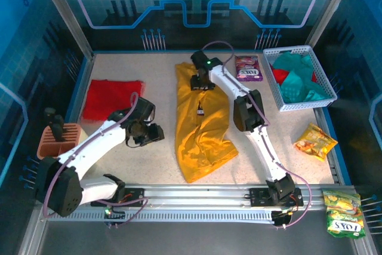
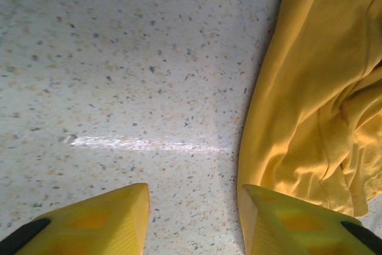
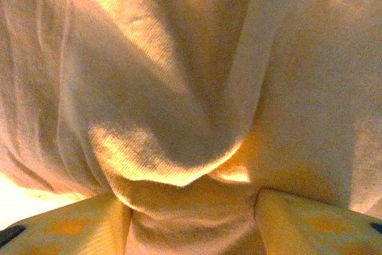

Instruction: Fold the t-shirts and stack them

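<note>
The mustard-yellow t-shirt [image 1: 200,129] lies as a long crumpled strip down the middle of the table, its small dark logo [image 1: 200,110] facing up. My right gripper [image 1: 199,83] is down on the shirt's far end. In the right wrist view its jaws [image 3: 194,201] stand apart with a bunch of yellow cloth [image 3: 179,117] between them. My left gripper [image 1: 156,132] hovers open over bare table by the shirt's left edge [image 2: 316,100], holding nothing [image 2: 194,192]. A red t-shirt [image 1: 112,98] lies flat at the left. Teal t-shirts [image 1: 298,82] and some red cloth fill the basket.
The white basket [image 1: 273,85] stands at the back right, with a purple snack packet [image 1: 248,68] beside it. A yellow snack packet [image 1: 315,141] lies at the right and a FOX'S packet [image 1: 341,213] off the front right corner. An orange holder [image 1: 57,138] sits at the left edge.
</note>
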